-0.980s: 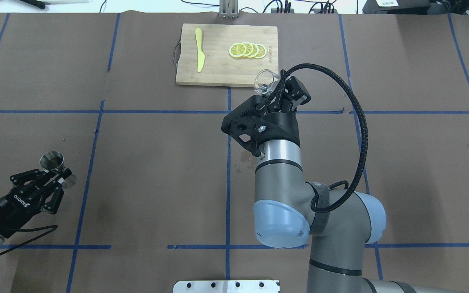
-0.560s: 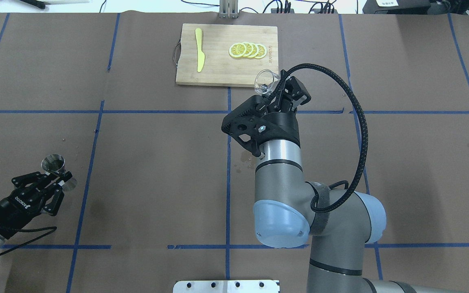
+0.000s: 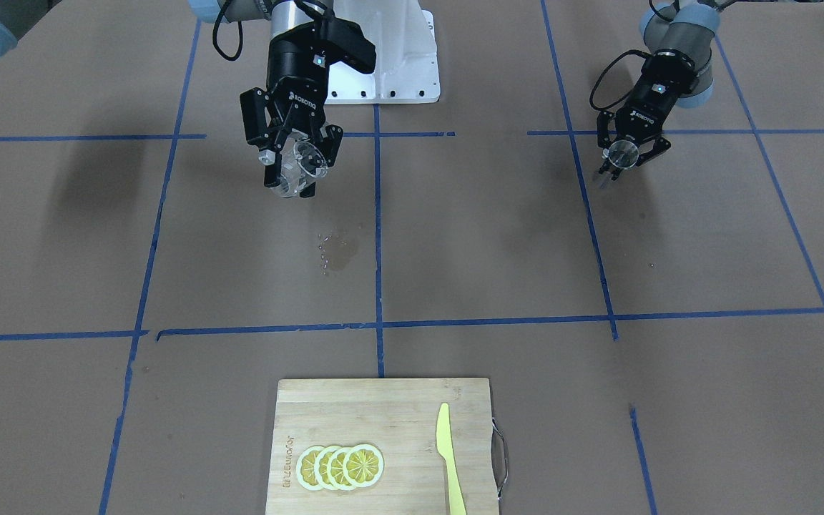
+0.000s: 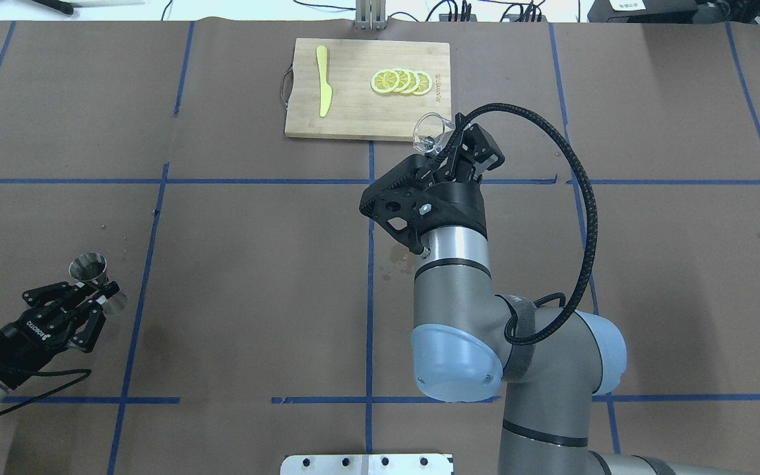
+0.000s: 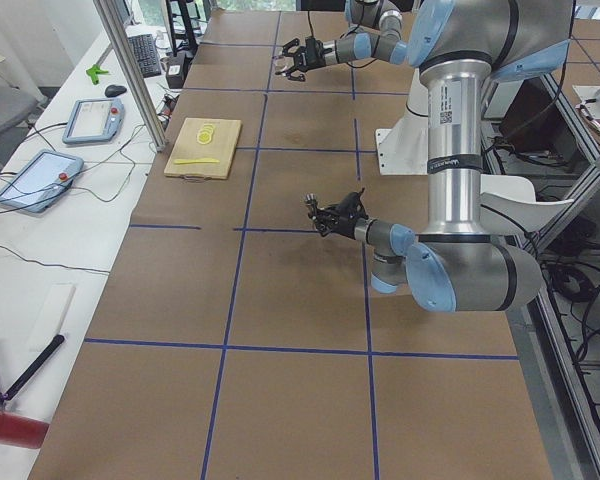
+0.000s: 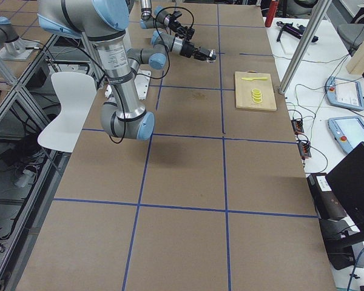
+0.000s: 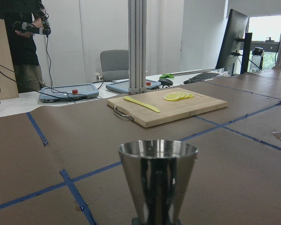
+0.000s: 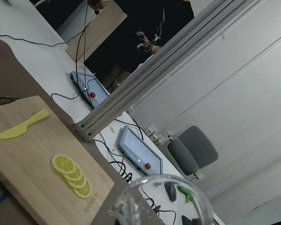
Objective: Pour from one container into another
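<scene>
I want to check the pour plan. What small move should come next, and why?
Probably bring the left gripper with the jigger toward the middle, nearer the glass in the right gripper. The two containers are far apart, so nothing can pour between them yet.

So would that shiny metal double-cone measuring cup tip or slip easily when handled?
The shiny steel measuring cup looks rigid, so probably not fragile. Its polished surface may be slippery. The left gripper pinches its narrow waist; standing on a small cone mouth, it could tip easily.
</scene>
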`<move>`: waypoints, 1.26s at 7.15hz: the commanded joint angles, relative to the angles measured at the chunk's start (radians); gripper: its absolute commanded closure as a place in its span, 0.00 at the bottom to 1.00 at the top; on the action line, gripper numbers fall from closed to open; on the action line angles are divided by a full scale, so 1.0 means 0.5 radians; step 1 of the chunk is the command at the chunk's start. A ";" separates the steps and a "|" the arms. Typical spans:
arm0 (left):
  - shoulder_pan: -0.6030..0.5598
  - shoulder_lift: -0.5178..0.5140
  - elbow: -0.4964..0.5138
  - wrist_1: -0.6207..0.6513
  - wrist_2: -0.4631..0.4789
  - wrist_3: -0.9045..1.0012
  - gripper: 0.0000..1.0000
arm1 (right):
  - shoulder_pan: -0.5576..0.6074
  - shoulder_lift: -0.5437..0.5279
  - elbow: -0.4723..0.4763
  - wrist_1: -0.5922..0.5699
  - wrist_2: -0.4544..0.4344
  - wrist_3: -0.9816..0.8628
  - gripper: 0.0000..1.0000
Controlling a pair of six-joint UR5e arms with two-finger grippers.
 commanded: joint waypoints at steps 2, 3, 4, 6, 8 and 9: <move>0.000 -0.015 0.023 0.000 -0.003 -0.015 1.00 | 0.000 -0.013 0.023 0.000 0.000 0.000 1.00; 0.000 -0.018 0.026 0.000 0.000 -0.015 1.00 | 0.000 -0.016 0.023 0.000 0.000 0.000 1.00; 0.000 -0.018 0.029 0.000 0.003 -0.015 1.00 | 0.000 -0.016 0.023 0.000 0.000 0.000 1.00; 0.003 -0.025 0.066 0.003 0.003 -0.012 1.00 | 0.000 -0.023 0.023 0.000 0.000 0.000 1.00; 0.003 -0.025 0.069 0.028 0.000 -0.015 1.00 | 0.000 -0.026 0.023 0.000 0.000 0.000 1.00; 0.003 -0.025 0.069 0.034 -0.003 -0.019 1.00 | 0.000 -0.026 0.023 0.000 -0.003 0.000 1.00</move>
